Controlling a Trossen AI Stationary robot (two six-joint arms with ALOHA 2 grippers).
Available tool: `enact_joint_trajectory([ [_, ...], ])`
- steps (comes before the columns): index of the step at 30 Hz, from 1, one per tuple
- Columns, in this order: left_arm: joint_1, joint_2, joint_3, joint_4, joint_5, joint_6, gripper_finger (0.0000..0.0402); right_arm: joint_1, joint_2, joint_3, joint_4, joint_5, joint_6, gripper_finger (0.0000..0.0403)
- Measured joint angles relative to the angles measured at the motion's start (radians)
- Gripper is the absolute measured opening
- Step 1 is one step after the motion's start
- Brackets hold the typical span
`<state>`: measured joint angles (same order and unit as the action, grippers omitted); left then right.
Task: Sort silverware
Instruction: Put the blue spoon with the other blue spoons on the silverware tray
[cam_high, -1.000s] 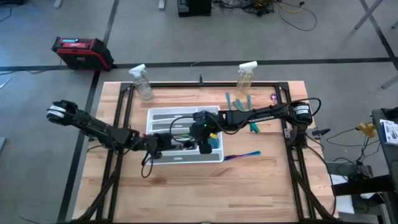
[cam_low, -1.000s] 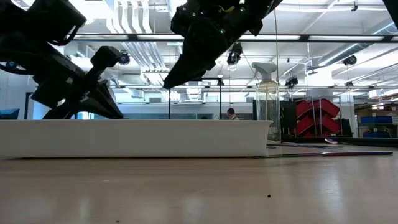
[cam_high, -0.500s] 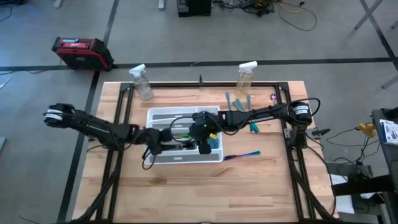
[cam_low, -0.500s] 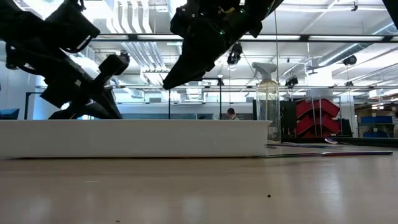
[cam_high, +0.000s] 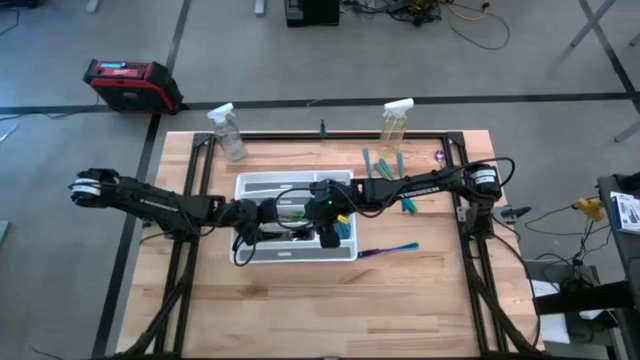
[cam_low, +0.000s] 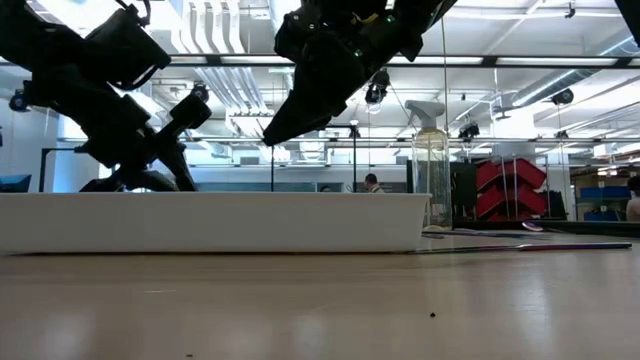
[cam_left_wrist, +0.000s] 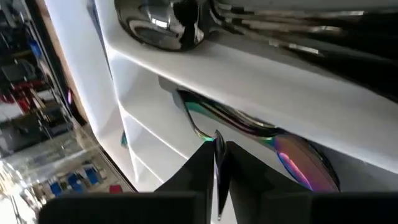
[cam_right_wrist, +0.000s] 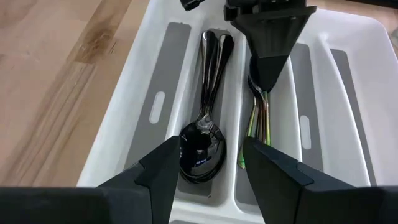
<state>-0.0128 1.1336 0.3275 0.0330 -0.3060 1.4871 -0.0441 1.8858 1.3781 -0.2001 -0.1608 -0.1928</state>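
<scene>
Silverware mostly inside white tray at frame centre in high view: dark spoons in one compartment, iridescent pieces in next. More teal and blue utensils on bare wood at upper right of tray, one iridescent utensil at its lower right. Left gripper over tray's left half, fingers pinched nearly together, tips at iridescent pieces; grasp impossible to tell. Right gripper above tray centre, fingers spread, released, empty

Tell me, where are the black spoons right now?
The black spoons lie in a middle slot of the white tray, seen in the right wrist view, beside the slot with rainbow utensils.
</scene>
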Motion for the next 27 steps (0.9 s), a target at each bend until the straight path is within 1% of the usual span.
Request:
enact_joint_trajectory([
  [5, 0.0, -0.001, 0.0, 0.001, -0.035, -0.102, 0.0043, 0.0, 0.0, -0.001, -0.003, -0.004, 0.002, 0.0172],
  [8, 0.0, -0.003, 0.0, 0.0, -0.07, -0.175, 0.0048, 0.0, 0.0, -0.004, -0.004, -0.003, 0.002, 0.017],
  [11, 0.0, -0.004, 0.003, -0.016, -0.082, -0.253, 0.0052, 0.0, 0.0, -0.006, -0.005, -0.003, 0.002, 0.0168],
  [13, 0.0, -0.003, 0.028, -0.075, -0.086, -0.302, 0.0052, 0.0, 0.0, -0.006, -0.005, -0.003, 0.0, 0.0168],
  [20, 0.0, 0.016, 0.176, -0.386, -0.074, -0.523, 0.0052, -0.003, 0.0, -0.006, -0.004, -0.003, -0.035, 0.0172],
  [24, 0.0, 0.027, 0.238, -0.478, -0.073, -0.608, 0.0052, -0.009, 0.0, -0.006, -0.003, -0.003, -0.039, 0.0172],
  [27, 0.0, 0.027, 0.275, -0.537, -0.101, -0.634, 0.0052, -0.016, 0.0, -0.006, 0.003, -0.004, -0.022, 0.0175],
])
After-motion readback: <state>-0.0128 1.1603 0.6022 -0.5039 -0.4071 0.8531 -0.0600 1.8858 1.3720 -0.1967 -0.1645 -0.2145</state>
